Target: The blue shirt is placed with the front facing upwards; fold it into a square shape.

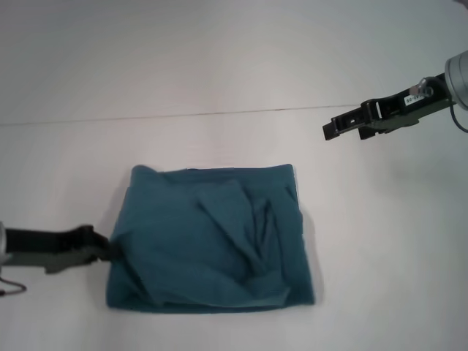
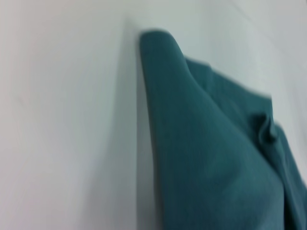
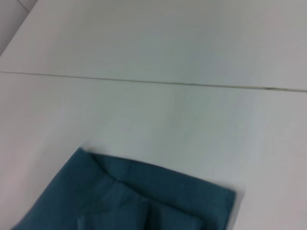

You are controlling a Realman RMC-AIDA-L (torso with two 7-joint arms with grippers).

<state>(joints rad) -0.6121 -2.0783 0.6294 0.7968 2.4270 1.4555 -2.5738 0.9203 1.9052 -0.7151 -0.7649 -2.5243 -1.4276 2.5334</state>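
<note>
The blue shirt [image 1: 212, 241] lies folded into a rough square in the middle of the white table, with loose creased flaps on top. No lettering shows on the shirt. My left gripper [image 1: 108, 248] is low on the table, right at the shirt's left edge. The left wrist view shows that folded edge of the shirt [image 2: 211, 158] close up. My right gripper [image 1: 330, 130] hangs in the air beyond the shirt's far right corner, well apart from it. The right wrist view looks down on the far corner of the shirt [image 3: 144, 196].
The white table [image 1: 219, 88] stretches all around the shirt. A thin seam line [image 1: 183, 115] crosses the table behind it and also shows as a seam [image 3: 192, 84] in the right wrist view.
</note>
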